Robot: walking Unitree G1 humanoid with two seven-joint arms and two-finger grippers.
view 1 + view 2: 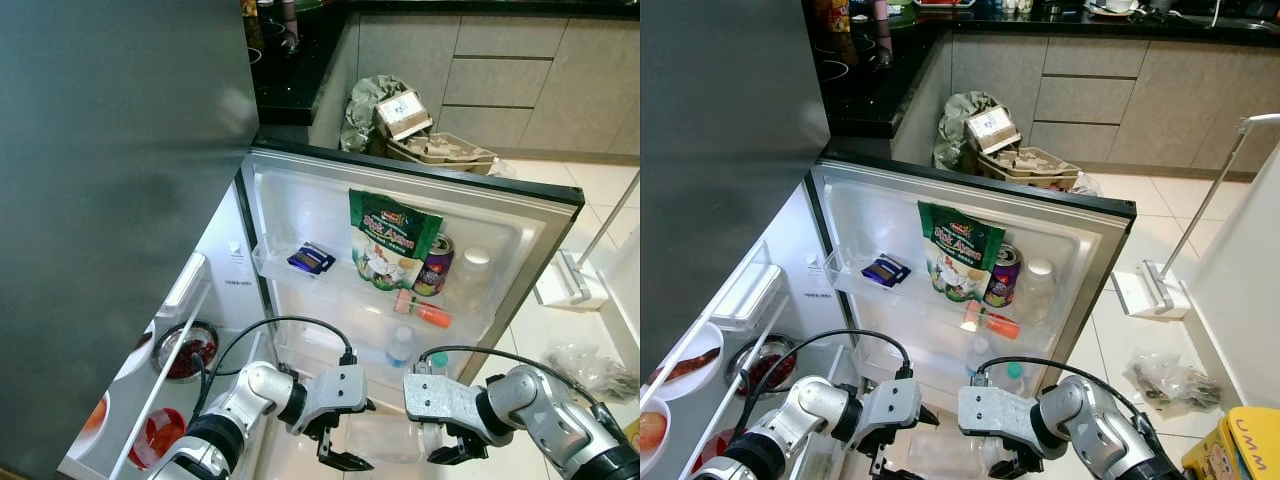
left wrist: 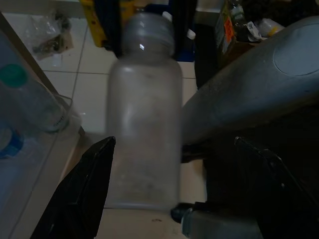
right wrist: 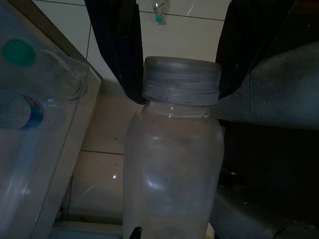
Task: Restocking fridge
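Clear plastic bottle (image 1: 385, 438) sits low in front of the open fridge door (image 1: 300, 205), held between the two pincers, long axis lying roughly crosswise from one pincer to the other. Right pincer (image 1: 447, 450) grasping it at the capped neck, black fingers either side of the ribbed lid. Left pincer (image 1: 338, 448) at the opposite, base end, fingers spread and released around the body, not clearly touching. The lowest door shelf (image 1: 300, 350) lies just ahead and above; both arms equally near.

Bottle: translucent, frosted, rounded shoulders, smooth and likely slippery, apparently empty or nearly so. Door shelves hard clear plastic, already carrying small capped bottles (image 1: 400, 345), a can (image 1: 436, 263), a glossy green pouch (image 1: 388, 240)
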